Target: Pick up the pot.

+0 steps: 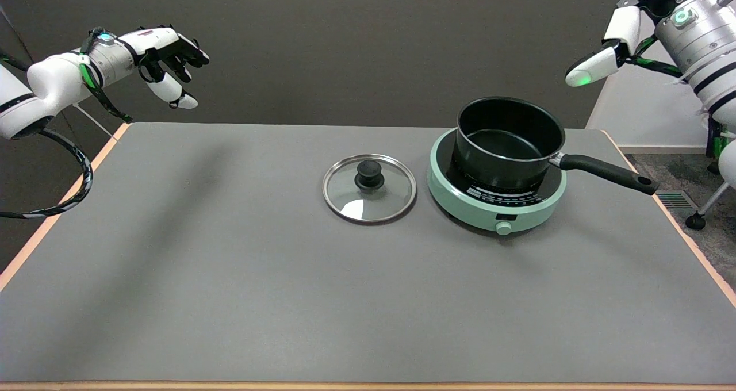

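Note:
A black pot [508, 145] stands upright and uncovered on a mint-green induction cooker [495, 208] at the table's right. Its long black handle [608, 173] sticks out to the right, past the cooker's rim. My right hand [618, 43] hangs in the air at the upper right, above and to the right of the pot and well apart from it. Its white fingers [586, 72] are spread with nothing in them; part of the hand is cut off by the top edge.
A glass lid [369, 188] with a black knob lies flat on the grey table [230, 276], just left of the cooker. The idle left hand [167, 57] hovers at the upper left. The table's right edge runs close to the handle's tip.

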`<action>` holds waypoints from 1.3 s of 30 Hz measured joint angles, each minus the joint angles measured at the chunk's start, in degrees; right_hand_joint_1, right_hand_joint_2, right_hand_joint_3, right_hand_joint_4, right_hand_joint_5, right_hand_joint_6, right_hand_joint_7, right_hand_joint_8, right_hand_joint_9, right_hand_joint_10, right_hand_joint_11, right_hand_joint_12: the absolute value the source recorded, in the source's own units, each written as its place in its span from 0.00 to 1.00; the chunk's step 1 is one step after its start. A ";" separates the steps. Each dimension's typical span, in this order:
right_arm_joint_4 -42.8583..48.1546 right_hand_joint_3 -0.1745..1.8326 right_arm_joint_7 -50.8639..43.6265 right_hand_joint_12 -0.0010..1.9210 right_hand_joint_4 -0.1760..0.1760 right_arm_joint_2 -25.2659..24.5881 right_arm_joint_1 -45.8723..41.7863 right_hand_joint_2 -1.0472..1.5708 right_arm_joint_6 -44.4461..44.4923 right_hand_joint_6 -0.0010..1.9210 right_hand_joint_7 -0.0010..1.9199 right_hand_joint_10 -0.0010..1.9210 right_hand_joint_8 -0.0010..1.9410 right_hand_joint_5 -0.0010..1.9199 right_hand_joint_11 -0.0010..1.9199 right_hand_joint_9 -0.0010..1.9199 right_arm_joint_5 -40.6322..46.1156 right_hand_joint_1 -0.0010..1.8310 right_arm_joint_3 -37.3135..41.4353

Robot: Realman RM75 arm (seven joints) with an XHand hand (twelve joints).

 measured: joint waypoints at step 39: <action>-9.53 0.48 5.88 0.04 0.00 9.61 0.72 0.09 16.16 0.04 0.04 0.04 0.04 0.04 0.04 0.04 13.49 0.77 -10.01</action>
